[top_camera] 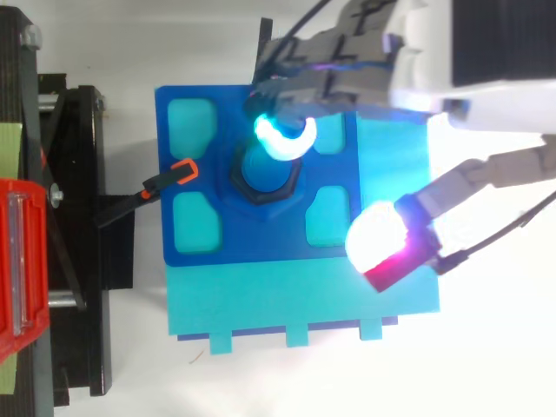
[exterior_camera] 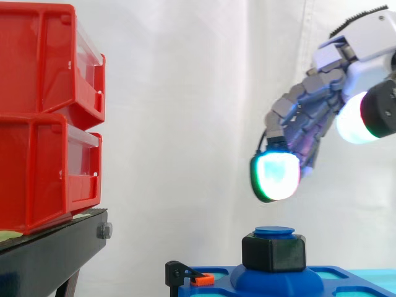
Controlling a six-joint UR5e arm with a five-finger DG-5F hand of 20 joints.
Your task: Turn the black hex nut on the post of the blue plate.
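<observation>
Black and six-sided, the nut point(exterior_camera: 273, 252) is sitting on the post point(exterior_camera: 274, 231) at the middle of the blue plate point(top_camera: 261, 239), with the post's round blue cap showing just above it. The plate is lying on a light turquoise base point(top_camera: 295, 295) that is sticking out past its near edge. A small black clamp with an orange tip point(top_camera: 165, 181) is gripping the plate's edge on the side facing the black stand point(exterior_camera: 49, 253), where two red bins point(exterior_camera: 43, 117) are stacked one on the other.

The hand point(exterior_camera: 306, 117) is hanging over the post, not touching it; in the side view a clear gap is showing between the cap and the lowest fingertip point(exterior_camera: 276, 176), which is glowing white with a green rim. From above, that glowing tip is lying over the far edge of the cap. The fingers are loosely bent and holding nothing, and the thumb point(exterior_camera: 351, 120) is spread well apart from them, so the hand is open. A white curtain point(exterior_camera: 185, 93) is hanging behind.
</observation>
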